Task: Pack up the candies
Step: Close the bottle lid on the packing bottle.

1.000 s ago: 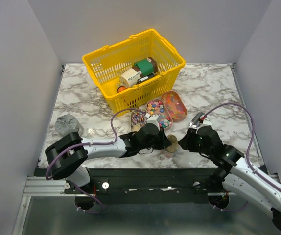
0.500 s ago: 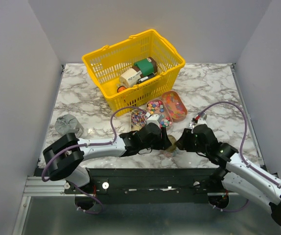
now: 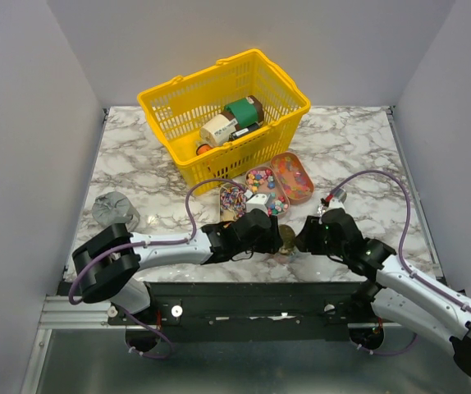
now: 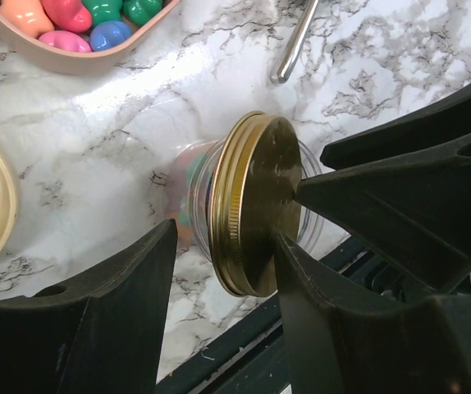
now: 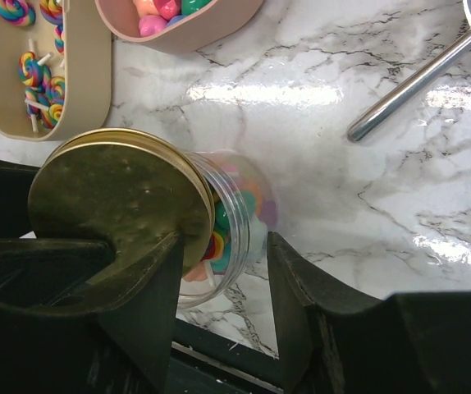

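Top view: the open jar (image 3: 287, 238), its lid tilted over the mouth, stands at the bench's (image 3: 137, 164) near edge, btw. the left end effector (image 3: 273, 235) and right end effector (image 3: 304, 238). More candies (image 3: 262, 182) lie heaped just behind it.

Left wrist: the left end effector's fingers stand apart round the gold lid (image 4: 256, 205), w/ a gap on one side, holding nothing. The lid isn't screwed home.

Right wrist: the right end effector's fingers stand apart, one over the gold lid and one beside the jar's clear wall, candies packed inside.

Risks, as we judge them: an off-centre re-grip on the lid could shove the jar. If nothing holds it, it tips off the edge. The loose lid would then spill everything.
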Robot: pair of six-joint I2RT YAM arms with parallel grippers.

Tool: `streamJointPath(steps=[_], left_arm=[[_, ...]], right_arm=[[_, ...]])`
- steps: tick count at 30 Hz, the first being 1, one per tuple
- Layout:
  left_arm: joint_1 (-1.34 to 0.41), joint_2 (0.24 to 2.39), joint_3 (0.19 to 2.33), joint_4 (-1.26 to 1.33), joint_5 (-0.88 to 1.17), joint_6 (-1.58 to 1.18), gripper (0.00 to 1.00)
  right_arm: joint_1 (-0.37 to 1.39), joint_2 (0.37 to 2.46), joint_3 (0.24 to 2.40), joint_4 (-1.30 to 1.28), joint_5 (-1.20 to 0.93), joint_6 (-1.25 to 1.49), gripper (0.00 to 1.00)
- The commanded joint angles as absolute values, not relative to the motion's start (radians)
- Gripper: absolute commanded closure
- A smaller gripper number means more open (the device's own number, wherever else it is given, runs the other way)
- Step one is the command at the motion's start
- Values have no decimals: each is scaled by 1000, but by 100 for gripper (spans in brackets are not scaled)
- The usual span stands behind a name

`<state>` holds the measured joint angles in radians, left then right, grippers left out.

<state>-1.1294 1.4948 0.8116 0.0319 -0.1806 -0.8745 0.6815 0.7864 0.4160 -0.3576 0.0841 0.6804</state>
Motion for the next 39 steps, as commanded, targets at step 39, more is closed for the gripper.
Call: streamJointPath(steps=[39], left_arm=[[-1154,1566,890,28,-255,-801,58]], right_arm=[[681,678,388,-388,95,669,51]])
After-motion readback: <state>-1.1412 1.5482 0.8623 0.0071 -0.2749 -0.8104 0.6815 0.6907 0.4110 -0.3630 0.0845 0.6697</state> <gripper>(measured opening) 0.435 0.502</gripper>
